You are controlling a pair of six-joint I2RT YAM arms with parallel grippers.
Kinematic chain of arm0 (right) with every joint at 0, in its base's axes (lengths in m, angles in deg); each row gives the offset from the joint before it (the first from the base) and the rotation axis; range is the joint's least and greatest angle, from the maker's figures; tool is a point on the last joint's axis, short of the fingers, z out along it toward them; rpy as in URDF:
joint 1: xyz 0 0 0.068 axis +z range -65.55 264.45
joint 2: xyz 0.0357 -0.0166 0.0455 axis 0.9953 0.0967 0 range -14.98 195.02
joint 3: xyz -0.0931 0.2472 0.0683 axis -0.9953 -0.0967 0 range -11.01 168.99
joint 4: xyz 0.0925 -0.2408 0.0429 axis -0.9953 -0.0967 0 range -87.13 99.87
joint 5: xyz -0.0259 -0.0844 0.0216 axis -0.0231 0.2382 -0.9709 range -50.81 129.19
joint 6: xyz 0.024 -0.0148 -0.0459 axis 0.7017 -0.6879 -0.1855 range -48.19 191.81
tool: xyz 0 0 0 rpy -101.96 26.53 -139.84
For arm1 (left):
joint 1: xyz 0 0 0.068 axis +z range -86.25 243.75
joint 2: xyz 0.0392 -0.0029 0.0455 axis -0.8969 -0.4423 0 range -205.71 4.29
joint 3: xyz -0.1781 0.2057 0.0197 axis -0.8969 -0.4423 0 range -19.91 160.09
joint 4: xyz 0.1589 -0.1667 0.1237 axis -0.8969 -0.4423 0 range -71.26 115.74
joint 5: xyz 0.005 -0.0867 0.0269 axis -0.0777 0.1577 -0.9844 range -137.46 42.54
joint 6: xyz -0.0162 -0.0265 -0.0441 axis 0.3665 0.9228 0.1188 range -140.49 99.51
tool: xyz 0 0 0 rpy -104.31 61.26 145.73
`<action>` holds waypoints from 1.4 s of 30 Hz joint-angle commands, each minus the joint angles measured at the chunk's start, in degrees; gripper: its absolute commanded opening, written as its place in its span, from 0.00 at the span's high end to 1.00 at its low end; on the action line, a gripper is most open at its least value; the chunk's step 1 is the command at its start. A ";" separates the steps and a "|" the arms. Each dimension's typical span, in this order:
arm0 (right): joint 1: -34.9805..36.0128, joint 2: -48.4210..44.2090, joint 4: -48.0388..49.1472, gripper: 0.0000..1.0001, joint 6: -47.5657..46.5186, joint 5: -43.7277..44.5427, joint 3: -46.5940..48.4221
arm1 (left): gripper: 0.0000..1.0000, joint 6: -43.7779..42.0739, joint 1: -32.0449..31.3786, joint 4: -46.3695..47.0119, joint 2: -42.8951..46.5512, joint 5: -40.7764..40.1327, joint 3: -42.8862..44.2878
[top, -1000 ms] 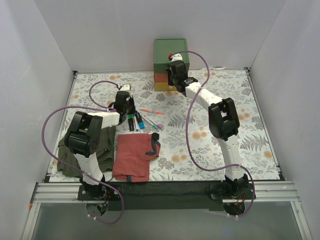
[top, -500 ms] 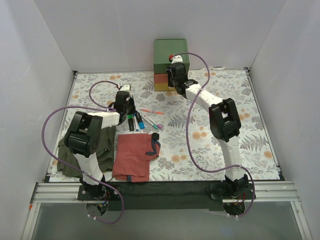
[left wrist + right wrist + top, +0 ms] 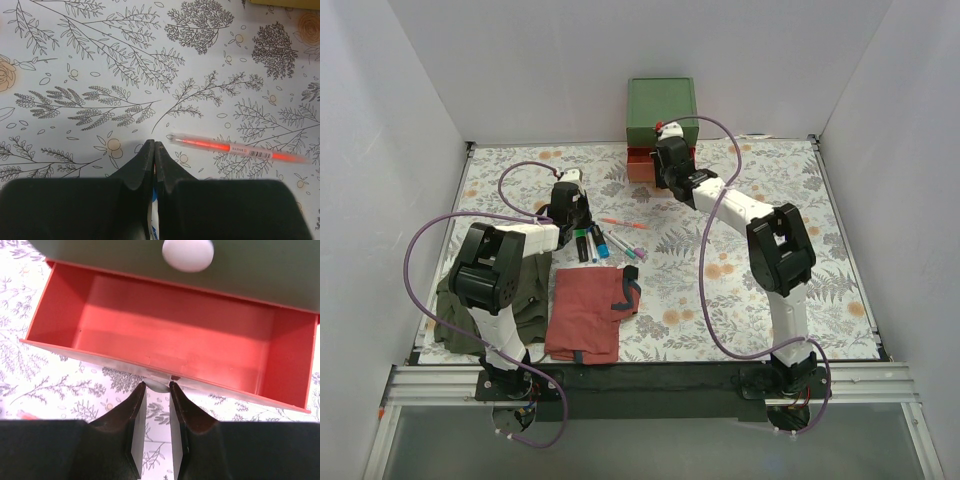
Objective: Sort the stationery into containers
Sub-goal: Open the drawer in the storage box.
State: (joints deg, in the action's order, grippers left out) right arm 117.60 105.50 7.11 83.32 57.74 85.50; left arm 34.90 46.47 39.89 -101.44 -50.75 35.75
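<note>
- The right gripper point(image 3: 157, 386) is narrow, pinching the small white knob point(image 3: 157, 388) of the red-orange drawer point(image 3: 170, 330). I judge the step in hand to be opening this drawer.
- The drawer stands well out of the green chest point(image 3: 660, 100), and nothing lies inside it.
- To do it well, the pull should follow the drawer's own line, straight toward the arms. A sideways pull may jam it or turn the light chest on the surface point(image 3: 770, 200).
- It is still being pulled open. Pulling too far risks taking it fully out of the chest, so I would stop short of that.
- Let go by opening only a little, then lift up and away, so the fingers do not knock the front wall.
- The stationery lies well apart from the chest, on the left: several markers point(image 3: 591, 243) lying together, and the thin orange pen point(image 3: 225, 148) just beyond the left gripper point(image 3: 154, 145).
- The left gripper's tips are pressed together. A white-and-blue sliver shows low between the fingers, but I cannot tell whether it is held.
- The right arm should clear the drawer's mouth before a piece is brought there.
</note>
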 commanded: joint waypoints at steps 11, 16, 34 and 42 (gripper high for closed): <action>4.47 -9.57 -1.72 0.99 2.90 3.07 -8.18 | 0.99 0.41 0.14 0.61 3.60 0.74 -0.38; 5.17 -10.09 -1.98 0.99 3.08 3.69 -8.53 | 0.99 0.33 0.14 0.26 4.04 0.48 -0.64; 8.34 -12.91 -3.21 0.99 3.61 4.39 -11.87 | 0.97 0.24 0.23 0.61 3.87 0.74 -0.55; 7.90 -11.68 -3.48 0.56 2.12 3.61 -10.20 | 0.57 -0.38 0.14 -1.05 4.04 1.36 0.41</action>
State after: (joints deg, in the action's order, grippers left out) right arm 125.80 95.12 2.91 85.51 60.45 73.56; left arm 34.86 46.47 39.79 -100.70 -49.79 35.18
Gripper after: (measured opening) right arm 0.398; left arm 0.387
